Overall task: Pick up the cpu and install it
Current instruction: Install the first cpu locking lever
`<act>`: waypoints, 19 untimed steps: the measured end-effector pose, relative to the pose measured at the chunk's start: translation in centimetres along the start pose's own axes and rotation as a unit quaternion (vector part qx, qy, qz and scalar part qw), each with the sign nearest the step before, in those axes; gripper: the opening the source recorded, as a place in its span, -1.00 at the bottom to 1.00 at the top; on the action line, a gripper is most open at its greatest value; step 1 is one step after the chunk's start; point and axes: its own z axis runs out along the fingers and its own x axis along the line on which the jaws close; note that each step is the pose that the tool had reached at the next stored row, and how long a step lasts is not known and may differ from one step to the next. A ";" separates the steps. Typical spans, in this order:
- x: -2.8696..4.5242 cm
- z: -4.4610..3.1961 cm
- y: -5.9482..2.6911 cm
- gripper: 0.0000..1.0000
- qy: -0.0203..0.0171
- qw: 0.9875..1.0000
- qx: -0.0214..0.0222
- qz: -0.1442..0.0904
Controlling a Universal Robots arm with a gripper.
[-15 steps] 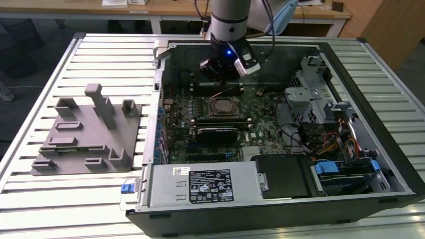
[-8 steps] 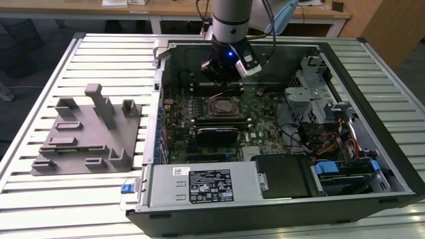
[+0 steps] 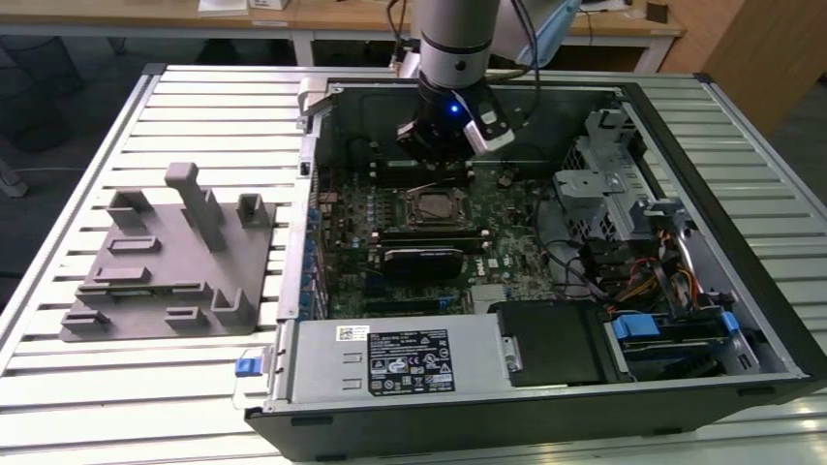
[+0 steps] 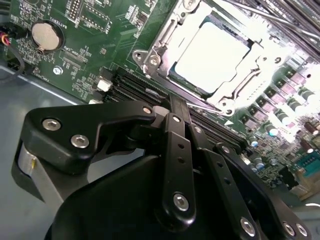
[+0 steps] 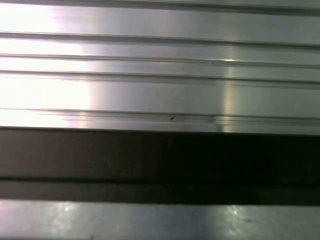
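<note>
In the exterior view we see an open computer case (image 3: 723, 242) lying on a ribbed metal counter (image 3: 194, 97), with the arm reaching down into it from the far side. The pincer (image 3: 440, 165) hangs over the motherboard (image 3: 505, 257), just beyond the square socket (image 3: 435, 205) and close above it. From here we cannot tell how far its fingers are parted, nor whether anything is between them. Toward the exterior view's left, a grey plastic fixture (image 3: 162, 262) with upright blocks sits on the counter, close beside the case.

In the second wrist view we look past the pincer's black linkage (image 4: 170, 165) at the green motherboard (image 4: 90, 45). The cpu (image 4: 212, 55), brightly lit and silvery-white, lies flat inside the socket's metal frame (image 4: 155, 57). A round coin cell (image 4: 45, 35) sits on the board away from the socket. The fingertips are hidden here, so their opening stays uncertain to us.

In the first wrist view we see pale ribbed metal (image 5: 160, 80) with a dark band (image 5: 160, 160) running across it.
</note>
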 end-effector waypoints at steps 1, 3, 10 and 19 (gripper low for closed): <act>-0.04 0.09 -0.01 -0.78 0.000 1.000 0.000 0.000; -0.10 0.29 -0.02 -0.78 0.000 1.000 0.000 0.000; -0.22 0.83 -0.05 -0.78 0.001 1.000 0.000 0.000; -0.42 1.14 -0.08 -0.78 0.001 1.000 0.000 0.000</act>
